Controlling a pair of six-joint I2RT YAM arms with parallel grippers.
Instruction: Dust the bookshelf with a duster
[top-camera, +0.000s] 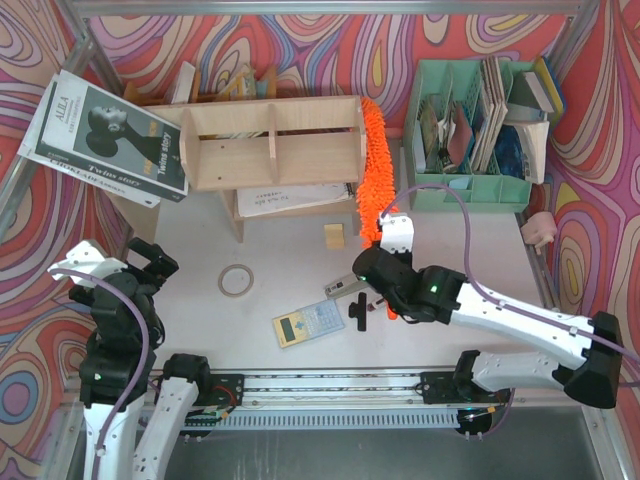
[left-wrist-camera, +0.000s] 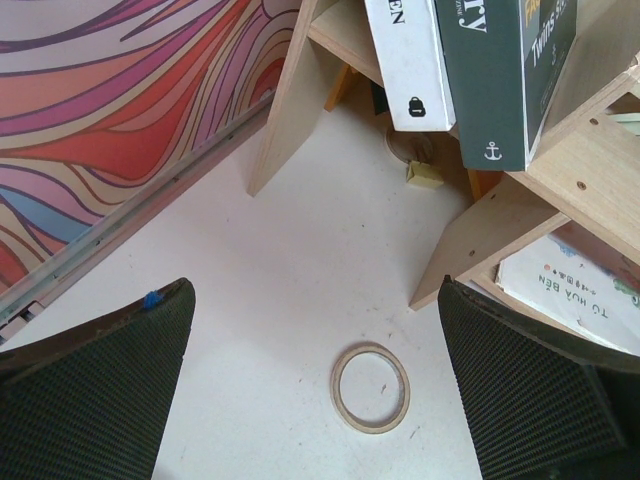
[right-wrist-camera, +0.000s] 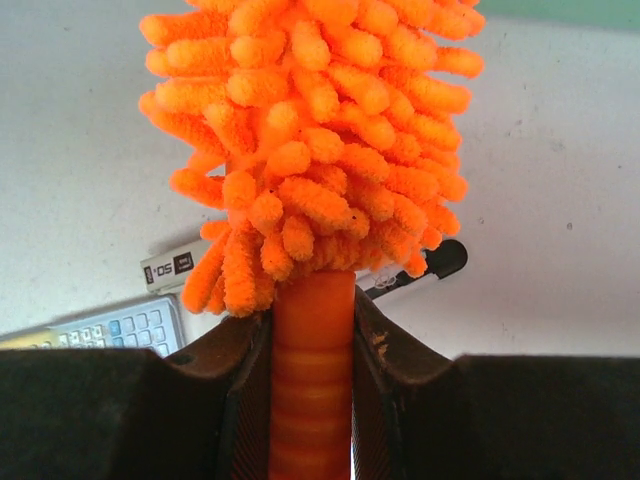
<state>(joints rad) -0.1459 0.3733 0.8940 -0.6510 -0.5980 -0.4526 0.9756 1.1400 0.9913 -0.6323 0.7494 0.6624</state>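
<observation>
Top external view: the bookshelf (top-camera: 270, 140) stands at the far middle of the table, its long side running left to right, and the duster (top-camera: 374, 165) is at its right end.
Right gripper (top-camera: 384, 243): my fingers are clamped on the duster just below the fluff. The right wrist view shows both pads pressed on it with no gap.
Left gripper (top-camera: 152, 263): my fingers stand wide apart and hold nothing. They hang over the table in front of the shelf's left leg, with a roll of tape lying below them.
Duster's long axis: it runs from my right fingers away from my base, nearly straight toward the far wall. The brush sits between the shelf's right side panel and the green organiser (top-camera: 470, 130). It looks to be against the panel, but I cannot tell if it really touches.
Deciding relation: the shelf lies to the left of the brush and farther out than my fingers, so the brush crosses the shelf's long side almost at a right angle.
Nearer arm: the right one — it has the tool and is beside the shelf already.
Coming move, as I judge: carry the brush leftward over the top board, keeping this crossing angle.
Risk, as I judge: a book (top-camera: 105, 135) leans at the left end — the brush may push it.
</observation>
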